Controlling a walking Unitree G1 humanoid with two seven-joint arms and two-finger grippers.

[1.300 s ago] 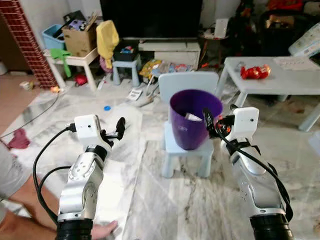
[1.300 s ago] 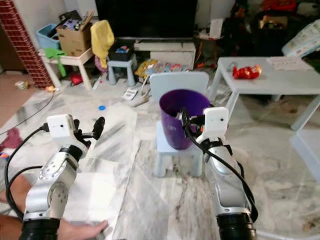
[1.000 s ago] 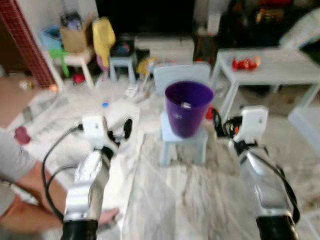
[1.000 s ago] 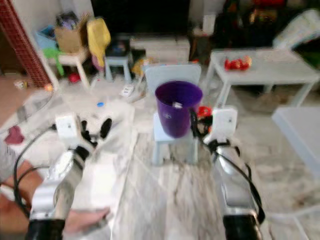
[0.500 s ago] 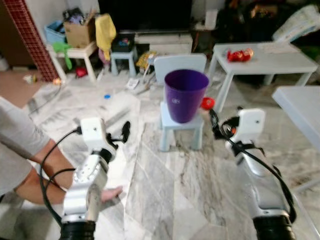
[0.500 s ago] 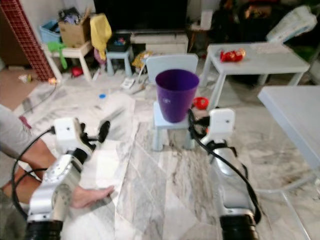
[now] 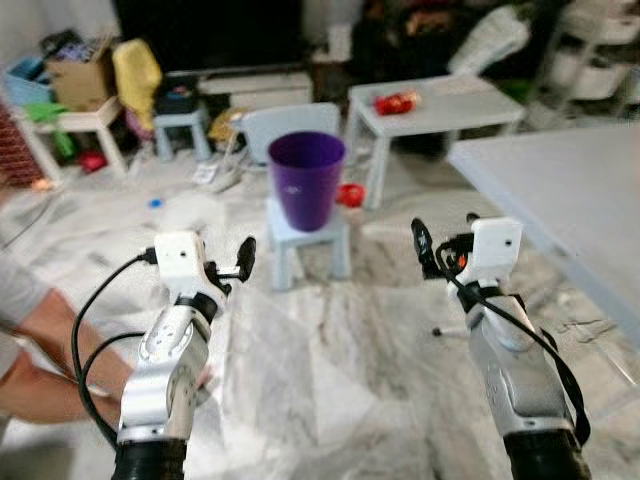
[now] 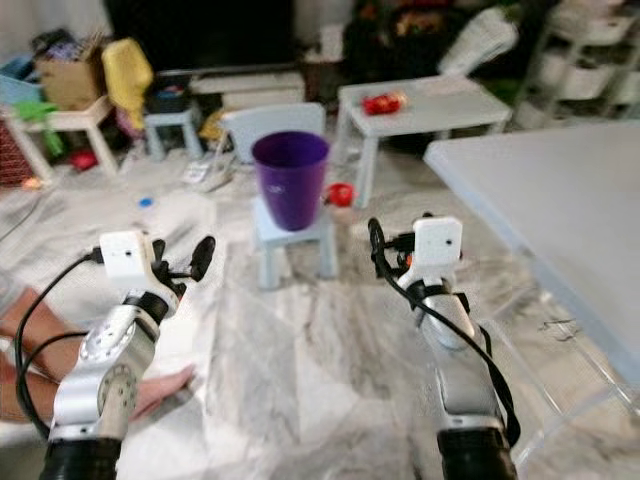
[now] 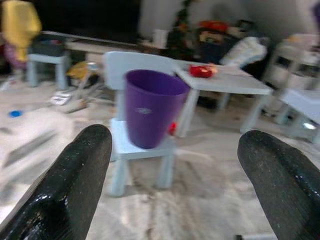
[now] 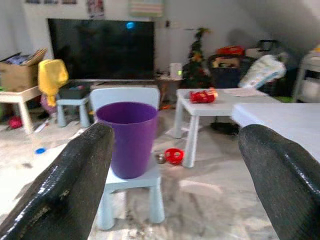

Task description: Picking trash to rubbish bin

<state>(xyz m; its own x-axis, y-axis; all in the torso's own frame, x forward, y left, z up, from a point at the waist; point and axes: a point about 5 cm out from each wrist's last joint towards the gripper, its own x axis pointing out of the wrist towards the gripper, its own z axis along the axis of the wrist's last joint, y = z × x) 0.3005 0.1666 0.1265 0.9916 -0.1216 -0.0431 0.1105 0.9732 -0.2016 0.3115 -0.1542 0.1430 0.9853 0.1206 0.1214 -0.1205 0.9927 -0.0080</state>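
Farther off now, purple bin (image 7: 305, 178) hides its contents behind its rim.

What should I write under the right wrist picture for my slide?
Open right gripper faces the purple bin standing on a small chair.

purple bin (image 7: 305, 178); pale blue chair (image 7: 300, 232); grey-veined white marble floor (image 7: 340, 380); red item (image 7: 396, 101) on white table (image 7: 440, 104); black fingers (image 9: 82, 172)

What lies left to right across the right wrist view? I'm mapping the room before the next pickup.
Cardboard box → yellow cloth → purple bin → red thing on the floor → red wrapper on the small white table.
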